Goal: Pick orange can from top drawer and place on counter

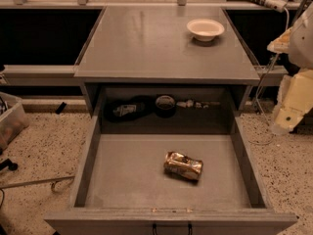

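The orange can (pixel 183 165) lies on its side, dented, on the floor of the open top drawer (pixel 122 180), right of the middle. The drawer is pulled fully out toward me, and its small dark handle (pixel 171 227) shows at the bottom edge. The grey counter (pixel 146 43) spreads above and behind the drawer. My gripper (pixel 284 123) hangs at the right edge of the view, on the pale cream arm. It is beside the drawer's right wall, above the floor and well apart from the can.
A white bowl (pixel 205 29) stands on the counter's back right. Dark objects (pixel 128 109), a round dark thing (pixel 165 104) and small pale bits (pixel 195 104) lie at the drawer's back. A plastic bin (pixel 10 124) stands at the left, and cables (pixel 264 97) hang at the right.
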{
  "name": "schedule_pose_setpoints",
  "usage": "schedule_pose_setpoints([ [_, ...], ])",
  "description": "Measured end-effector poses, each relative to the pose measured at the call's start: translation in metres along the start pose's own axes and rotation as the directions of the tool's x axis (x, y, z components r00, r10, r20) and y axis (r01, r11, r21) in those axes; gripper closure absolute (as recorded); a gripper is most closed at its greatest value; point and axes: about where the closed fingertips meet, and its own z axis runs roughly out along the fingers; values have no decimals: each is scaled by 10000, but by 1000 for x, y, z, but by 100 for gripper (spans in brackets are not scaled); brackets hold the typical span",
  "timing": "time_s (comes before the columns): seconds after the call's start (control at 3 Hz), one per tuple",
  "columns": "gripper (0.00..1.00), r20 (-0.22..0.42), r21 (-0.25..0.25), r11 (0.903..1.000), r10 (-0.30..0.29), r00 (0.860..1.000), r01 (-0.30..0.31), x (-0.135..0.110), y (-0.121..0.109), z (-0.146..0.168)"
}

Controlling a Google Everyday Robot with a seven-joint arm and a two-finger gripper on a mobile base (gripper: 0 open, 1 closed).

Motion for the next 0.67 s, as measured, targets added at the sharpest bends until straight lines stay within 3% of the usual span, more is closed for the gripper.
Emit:
schedule_pose_setpoints([
  [0.33, 0, 0, 0, 10000, 0, 10000, 0, 0, 0, 0],
  [0.67, 0, -42, -23, 10000, 43, 10000, -43, 1, 6, 22],
])
